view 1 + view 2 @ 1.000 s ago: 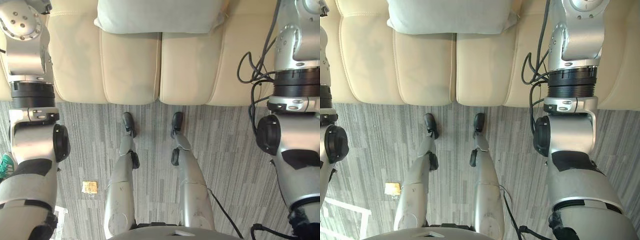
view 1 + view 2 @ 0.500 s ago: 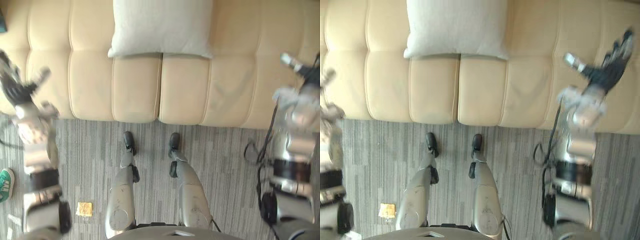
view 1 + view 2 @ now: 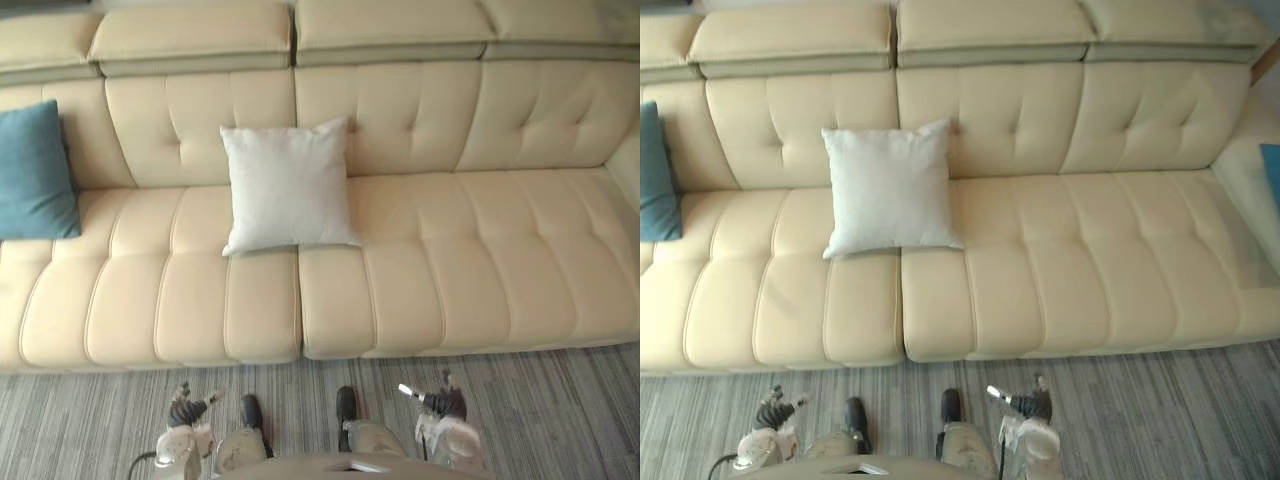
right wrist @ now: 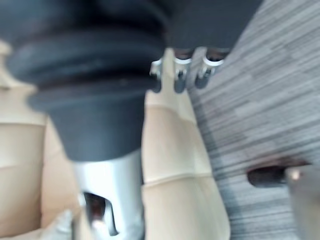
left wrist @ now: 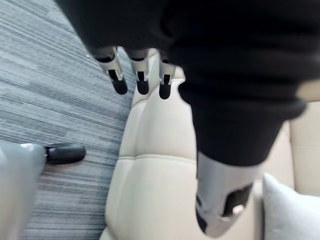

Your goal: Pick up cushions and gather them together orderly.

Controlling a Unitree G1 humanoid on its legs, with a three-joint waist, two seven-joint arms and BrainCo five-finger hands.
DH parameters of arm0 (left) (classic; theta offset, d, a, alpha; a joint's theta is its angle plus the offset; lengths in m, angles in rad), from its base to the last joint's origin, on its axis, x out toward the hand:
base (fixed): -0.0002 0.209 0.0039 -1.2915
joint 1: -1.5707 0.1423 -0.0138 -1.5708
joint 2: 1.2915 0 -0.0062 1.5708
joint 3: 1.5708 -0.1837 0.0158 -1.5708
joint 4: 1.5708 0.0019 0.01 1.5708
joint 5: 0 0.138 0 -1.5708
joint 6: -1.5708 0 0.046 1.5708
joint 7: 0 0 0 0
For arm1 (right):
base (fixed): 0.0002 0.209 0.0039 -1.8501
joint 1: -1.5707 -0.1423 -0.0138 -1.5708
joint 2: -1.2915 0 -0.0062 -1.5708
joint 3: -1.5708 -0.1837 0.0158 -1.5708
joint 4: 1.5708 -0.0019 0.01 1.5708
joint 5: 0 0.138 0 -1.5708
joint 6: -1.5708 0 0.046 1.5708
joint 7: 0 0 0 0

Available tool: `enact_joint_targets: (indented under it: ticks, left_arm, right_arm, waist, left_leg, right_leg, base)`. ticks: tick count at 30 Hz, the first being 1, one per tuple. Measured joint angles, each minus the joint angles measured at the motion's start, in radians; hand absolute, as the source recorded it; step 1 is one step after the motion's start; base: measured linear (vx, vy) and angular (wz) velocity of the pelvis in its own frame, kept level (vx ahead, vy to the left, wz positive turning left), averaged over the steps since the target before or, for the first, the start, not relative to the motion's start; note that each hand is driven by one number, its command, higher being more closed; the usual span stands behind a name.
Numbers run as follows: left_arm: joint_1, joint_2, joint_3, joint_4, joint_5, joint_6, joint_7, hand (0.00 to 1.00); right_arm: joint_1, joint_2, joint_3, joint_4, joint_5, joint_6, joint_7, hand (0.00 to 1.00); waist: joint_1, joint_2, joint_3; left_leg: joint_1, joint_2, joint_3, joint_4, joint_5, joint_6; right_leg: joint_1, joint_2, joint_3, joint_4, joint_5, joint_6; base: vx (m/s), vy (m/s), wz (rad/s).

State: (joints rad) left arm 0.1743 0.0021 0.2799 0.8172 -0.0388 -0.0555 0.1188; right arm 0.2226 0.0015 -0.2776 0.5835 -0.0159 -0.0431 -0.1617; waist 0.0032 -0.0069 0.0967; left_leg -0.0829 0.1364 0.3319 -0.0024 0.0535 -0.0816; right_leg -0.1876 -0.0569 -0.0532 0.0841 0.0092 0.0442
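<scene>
A white cushion leans upright against the backrest near the middle of the cream sofa. A teal cushion stands at the sofa's left end, well apart from the white one. A sliver of another teal cushion shows at the far right by the sofa's right armrest. My left hand and right hand hang low over the carpet in front of the sofa, far from every cushion. In the wrist views the left hand's fingers and the right hand's fingers are straight and hold nothing.
Grey striped carpet runs along the sofa's front edge. The seat to the right of the white cushion is bare. The sofa has an armrest at its right end.
The camera has tilted up from the sofa's front edge to take in the whole sofa. Both arms have dropped from beside the view to low at its bottom edge.
</scene>
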Motion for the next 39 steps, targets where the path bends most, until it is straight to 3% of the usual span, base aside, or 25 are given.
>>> enact_joint_targets:
  ticks: [6,8,9,10,12,13,14,15,17,19,20,21,24,25,26,27,28,31,34,36,37,39]
  left_arm:
    - [-0.011,0.000,0.034,0.057,0.002,0.000,0.003,0.00]
    - [-0.014,0.000,0.045,0.048,0.001,0.000,0.007,0.00]
    - [-0.013,-0.005,0.045,0.047,0.001,0.000,0.009,0.00]
    - [-0.011,-0.010,0.052,0.034,-0.003,0.001,0.014,0.00]
    - [-0.010,0.000,0.054,0.030,-0.009,0.002,0.025,0.00]
    - [-0.001,0.008,0.055,0.024,-0.022,0.004,0.029,0.00]
    - [-0.006,0.015,0.069,0.026,-0.036,0.004,0.030,0.00]
    - [-0.017,0.008,0.070,0.037,-0.039,0.006,0.029,0.00]
    - [-0.022,-0.011,0.069,0.058,-0.043,0.006,0.032,0.00]
    - [-0.050,0.003,0.054,0.078,-0.048,0.006,0.046,0.00]
    - [-0.061,0.001,0.046,0.083,-0.048,0.006,0.050,0.00]
    - [-0.072,-0.006,0.014,0.091,-0.047,0.006,0.050,0.00]
    - [-0.067,-0.019,-0.009,0.098,-0.045,0.006,0.053,0.00]
    - [-0.065,-0.014,-0.021,0.098,-0.042,0.005,0.052,0.00]
    - [-0.066,-0.011,-0.024,0.096,-0.040,0.005,0.050,0.00]
    - [-0.077,-0.010,-0.016,0.095,-0.037,0.002,0.049,0.00]
    - [-0.078,-0.014,-0.015,0.098,-0.028,0.003,0.049,0.00]
    - [-0.062,-0.019,-0.011,0.101,-0.013,0.005,0.048,0.00]
    - [-0.068,-0.017,-0.020,0.110,0.004,0.012,0.048,0.00]
    - [-0.085,-0.009,-0.037,0.118,0.007,0.016,0.047,0.00]
    - [-0.094,-0.002,-0.045,0.119,0.023,0.018,0.047,0.00]
    - [-0.098,-0.003,-0.045,0.124,0.024,0.020,0.046,0.00]
  right_arm:
    - [-0.002,0.024,0.001,0.073,-0.031,0.008,0.009,0.00]
    - [-0.003,0.032,0.001,0.104,-0.031,0.008,0.009,0.00]
    - [-0.003,0.030,0.001,0.117,-0.031,0.010,0.009,0.00]
    - [-0.029,0.033,0.002,0.146,-0.030,0.010,0.009,0.00]
    - [-0.037,0.033,0.004,0.171,-0.030,0.010,0.009,0.00]
    - [-0.042,0.032,0.005,0.204,-0.030,0.011,0.008,0.00]
    - [-0.053,0.029,0.006,0.236,-0.031,0.016,0.008,0.00]
    - [-0.065,0.021,0.018,0.252,-0.031,0.019,0.008,0.00]
    - [-0.119,-0.029,0.048,0.286,-0.032,0.026,0.008,0.00]
    - [-0.176,-0.034,0.076,0.299,-0.032,0.028,0.006,0.00]
    - [-0.189,-0.039,0.079,0.300,-0.032,0.029,0.006,0.00]
    - [-0.215,-0.046,0.083,0.298,-0.032,0.029,0.005,0.00]
    - [-0.217,-0.057,0.087,0.298,-0.041,0.030,0.001,0.00]
    - [-0.208,-0.056,0.086,0.296,-0.054,0.030,-0.001,0.00]
    - [-0.206,-0.054,0.084,0.295,-0.054,0.029,-0.001,0.00]
    - [-0.204,-0.050,0.076,0.296,-0.054,0.028,-0.002,0.00]
    - [-0.192,-0.058,0.068,0.291,-0.054,0.028,-0.002,0.00]
    - [-0.149,-0.049,0.065,0.289,-0.053,0.028,-0.002,0.00]
    - [-0.118,-0.013,0.037,0.263,-0.032,0.029,-0.002,0.00]
    - [-0.112,-0.004,0.036,0.259,-0.027,0.030,-0.002,0.00]
    - [-0.107,0.000,0.039,0.260,-0.027,0.031,-0.001,0.00]
    - [-0.114,0.000,0.040,0.260,-0.027,0.032,-0.001,0.00]
  waist:
    - [0.012,-0.033,-0.009]
    - [0.020,-0.042,-0.001]
    - [0.025,-0.024,-0.004]
    - [0.028,-0.022,-0.006]
    - [0.029,-0.046,-0.009]
    - [0.028,-0.072,-0.018]
    - [0.040,-0.082,-0.023]
    - [0.048,-0.090,-0.030]
    - [0.077,-0.038,-0.051]
    - [0.075,-0.046,-0.037]
    - [0.076,-0.028,-0.026]
    - [0.076,0.014,0.007]
    - [0.069,0.043,0.018]
    - [0.067,0.033,0.016]
    - [0.067,0.018,0.019]
    - [0.072,0.009,0.028]
    - [0.068,0.014,0.026]
    - [0.052,0.019,0.018]
    - [0.033,0.000,0.007]
    - [0.027,-0.010,0.003]
    - [0.026,-0.023,0.011]
    - [0.028,-0.020,0.011]
  left_leg:
    - [0.032,0.011,0.063,0.071,-0.046,0.003]
    - [0.024,0.046,0.087,0.163,-0.088,0.024]
    - [0.012,0.069,0.089,0.175,-0.095,0.026]
    - [0.000,0.100,0.083,0.202,-0.110,0.032]
    - [-0.006,0.111,0.056,0.226,-0.113,0.026]
    - [-0.022,0.107,0.028,0.258,-0.118,0.010]
    - [-0.022,0.099,0.007,0.256,-0.107,-0.004]
    - [-0.025,0.093,-0.017,0.227,-0.100,-0.014]
    - [-0.046,0.064,-0.101,0.123,-0.020,-0.012]
    - [-0.101,0.053,-0.075,0.123,0.017,-0.013]
    - [-0.112,0.067,-0.078,0.122,0.027,-0.014]
    - [-0.110,0.092,-0.084,0.114,0.041,-0.018]
    - [-0.085,0.098,-0.077,0.065,0.061,-0.027]
    - [-0.085,0.091,-0.082,0.057,0.037,-0.055]
    - [-0.088,0.080,-0.086,0.063,0.015,-0.060]
    - [-0.101,0.054,-0.107,0.168,-0.020,-0.028]
    - [-0.090,0.026,-0.145,0.285,-0.111,-0.010]
    - [-0.047,-0.025,-0.191,0.309,-0.252,-0.016]
    - [-0.037,-0.055,-0.189,0.291,-0.269,-0.003]
    - [-0.029,-0.054,-0.161,0.296,-0.273,0.003]
    - [-0.005,-0.053,-0.113,0.299,-0.279,0.013]
    - [0.006,-0.030,-0.048,0.307,-0.295,0.004]
  right_leg:
    - [0.022,0.008,0.073,0.007,0.026,0.021]
    - [0.041,-0.018,-0.010,0.009,-0.017,0.032]
    - [0.043,-0.026,-0.065,0.040,-0.046,0.032]
    - [-0.020,-0.065,-0.146,0.289,-0.097,-0.012]
    - [-0.035,-0.123,-0.154,0.544,-0.147,0.000]
    - [-0.013,-0.169,-0.139,0.642,-0.117,0.012]
    - [-0.010,-0.151,-0.137,0.620,-0.134,0.041]
    - [-0.008,-0.137,-0.142,0.591,-0.132,0.043]
    - [0.045,-0.076,-0.114,0.370,-0.148,0.043]
    - [0.055,-0.074,-0.119,0.212,-0.187,0.043]
    - [0.062,-0.057,-0.122,0.174,-0.160,0.044]
    - [0.096,-0.020,-0.122,0.087,-0.101,0.036]
    - [0.094,-0.006,-0.119,0.067,-0.075,0.025]
    - [0.082,-0.019,-0.109,0.062,-0.071,0.011]
    - [0.075,-0.029,-0.100,0.059,-0.070,0.012]
    - [0.059,-0.045,-0.065,0.065,-0.069,0.013]
    - [0.047,-0.046,-0.024,0.071,-0.065,0.017]
    - [0.035,-0.019,0.105,0.046,-0.047,0.018]
    - [0.023,-0.012,0.172,-0.008,-0.023,-0.010]
    - [0.005,-0.005,0.203,-0.025,0.011,-0.007]
    - [-0.006,0.003,0.233,-0.025,0.074,-0.002]
    - [-0.020,0.032,0.262,-0.021,0.110,0.017]
  base:
    - [-0.01,0.026,-0.37]
    - [-0.10,0.009,-0.30]
    - [-0.10,-0.009,-0.20]
    - [-0.07,-0.052,-0.05]
    - [-0.06,-0.114,0.26]
    - [-0.03,-0.200,0.36]
    - [-0.02,-0.204,0.20]
    - [-0.12,-0.118,-0.18]
    - [-0.15,-0.020,-0.53]
    - [-0.14,-0.100,-0.31]
    - [-0.23,-0.102,-0.21]
    - [-0.25,-0.028,-0.20]
    - [-0.22,-0.010,-0.12]
    - [-0.17,0.024,-0.17]
    - [-0.12,0.056,-0.40]
    - [-0.07,0.080,-0.77]
    - [-0.07,0.090,-0.92]
    - [-0.09,0.145,-1.20]
    - [0.01,0.124,-1.08]
    - [0.05,0.075,-1.01]
    - [0.06,0.011,-0.88]
    - [0.06,0.002,-1.21]
